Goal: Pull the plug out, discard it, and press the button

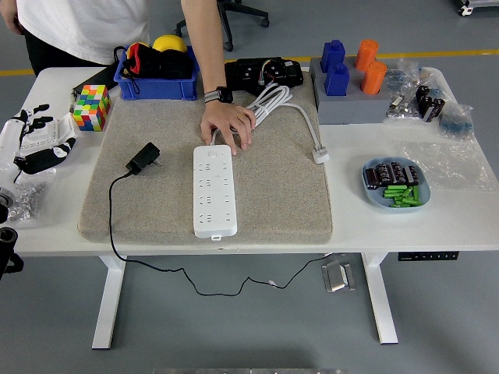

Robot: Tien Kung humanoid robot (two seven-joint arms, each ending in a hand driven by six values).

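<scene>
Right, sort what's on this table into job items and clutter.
Job:
power strip
black plug, lying unplugged on the mat
left hand

Clutter:
Rubik's cube
blue bin
grey block stand
bowl of batteries

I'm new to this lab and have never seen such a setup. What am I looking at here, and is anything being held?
This is one picture from a camera high on a humanoid robot, looking down over its white table. At the left edge you see the robot's left hand, white and black, with relaxed fingers holding nothing. Its right arm is out of view. On the grey mat lies a white power strip. A person at the far side presses a hand on its far end. The black plug lies unplugged on the mat, its cable trailing off the table. Around the mat sit a colour cube, a blue bin and a dish of batteries.
</scene>
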